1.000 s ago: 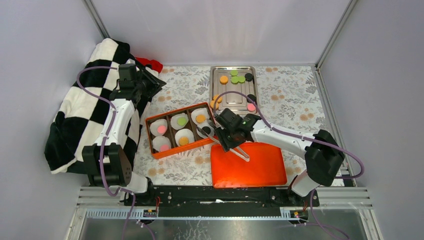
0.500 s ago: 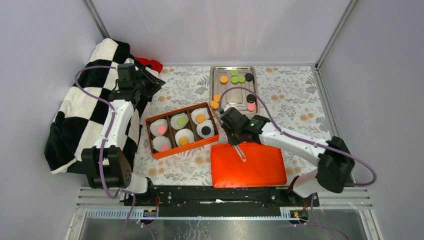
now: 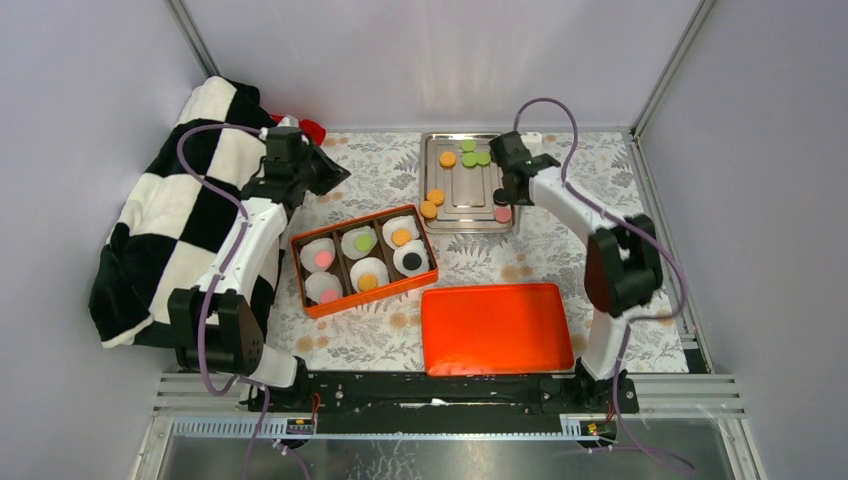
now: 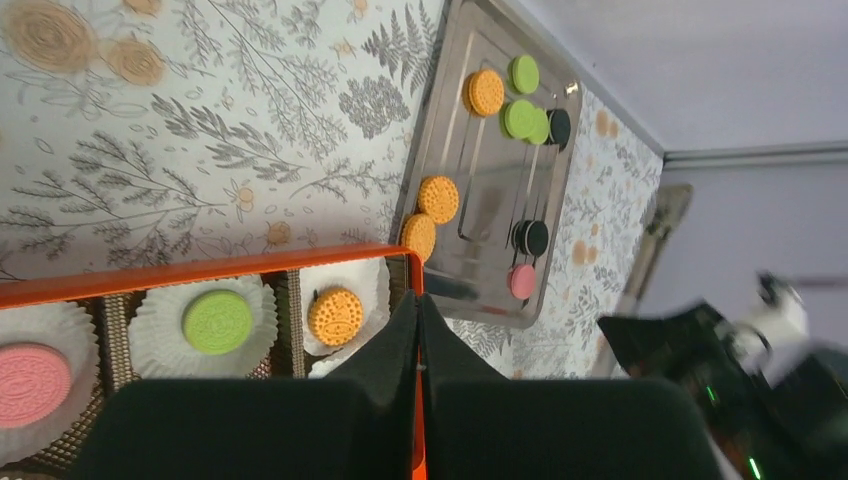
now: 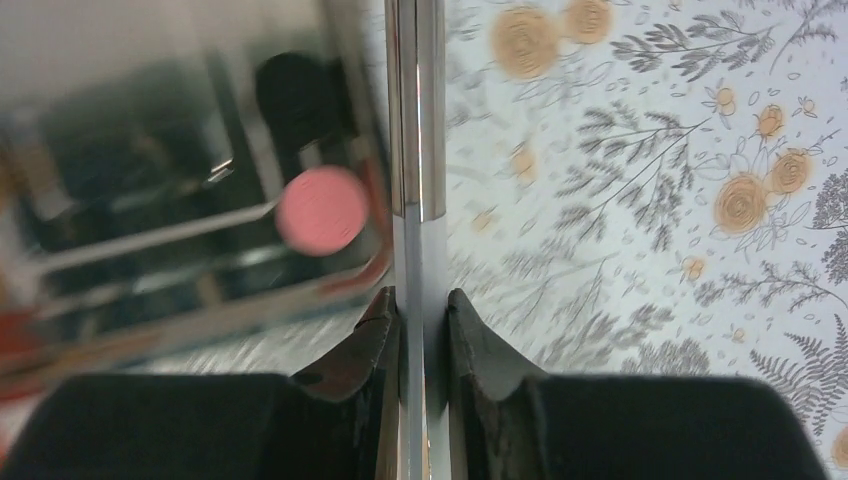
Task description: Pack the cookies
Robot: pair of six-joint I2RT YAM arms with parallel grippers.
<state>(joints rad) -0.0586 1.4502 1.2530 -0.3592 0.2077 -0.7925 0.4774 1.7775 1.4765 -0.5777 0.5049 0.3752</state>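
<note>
Right claw (image 5: 422, 302) pinches metal tongs (image 5: 416, 120), tips cut off, near a blurred pink cookie (image 5: 322, 209); left claw (image 4: 417, 305) is closed, empty.

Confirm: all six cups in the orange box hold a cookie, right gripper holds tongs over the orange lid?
One error: the right gripper holds the tongs over the steel tray's edge, beside the pink cookie, not over the orange lid; the top view shows it. Rest is right.

Cookies (image 3: 447, 159) on tray (image 3: 468, 196) and in box (image 3: 370, 297)
</note>
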